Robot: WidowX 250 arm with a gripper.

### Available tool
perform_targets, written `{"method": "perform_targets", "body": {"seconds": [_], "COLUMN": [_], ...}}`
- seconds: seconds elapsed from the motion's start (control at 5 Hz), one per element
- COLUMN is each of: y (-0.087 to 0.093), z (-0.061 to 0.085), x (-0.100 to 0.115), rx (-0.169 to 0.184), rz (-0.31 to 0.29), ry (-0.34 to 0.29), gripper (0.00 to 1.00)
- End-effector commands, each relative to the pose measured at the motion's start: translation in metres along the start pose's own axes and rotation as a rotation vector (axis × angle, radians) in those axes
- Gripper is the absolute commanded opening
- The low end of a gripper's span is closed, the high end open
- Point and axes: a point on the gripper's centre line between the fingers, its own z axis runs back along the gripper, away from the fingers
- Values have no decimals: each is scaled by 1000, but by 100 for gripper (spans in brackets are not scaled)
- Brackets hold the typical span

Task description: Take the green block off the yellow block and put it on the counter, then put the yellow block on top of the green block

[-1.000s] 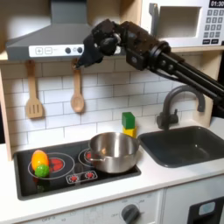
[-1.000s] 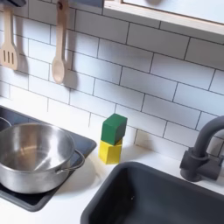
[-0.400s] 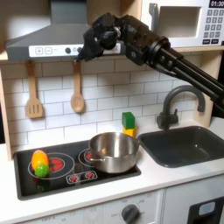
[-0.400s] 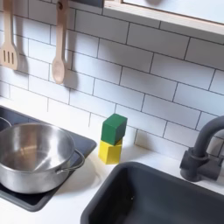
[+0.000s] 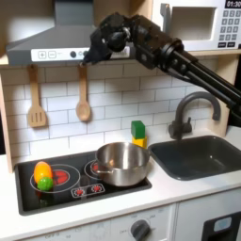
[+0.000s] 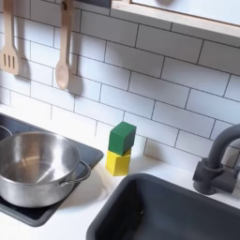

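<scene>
Green block (image 6: 121, 138) stacked on yellow block (image 6: 117, 162), claw (image 5: 98, 54) high above, opening unclear, holding nothing

White tiled wall (image 6: 169, 70)

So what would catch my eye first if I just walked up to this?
Probably the black robot arm, its gripper hanging high near the range hood. Below it a shiny steel pot sits on the black stovetop. Between pot and sink, a green block is stacked on a yellow block against the tiled wall.
</scene>
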Motion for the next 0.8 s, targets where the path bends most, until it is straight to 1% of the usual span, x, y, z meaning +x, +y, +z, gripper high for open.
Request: {"method": "perform_targets", "body": {"seconds": [0.0,0.2,0.4,0.6], "y": [12,14,8,6], "z": [0,-6,-10,-10], "x": [21,19,16,15], "rx": [21,24,14,21], "rz": [21,22,24,7], "ry": [-47,-38,-34,-27], "gripper": [0,0,0,0]}}
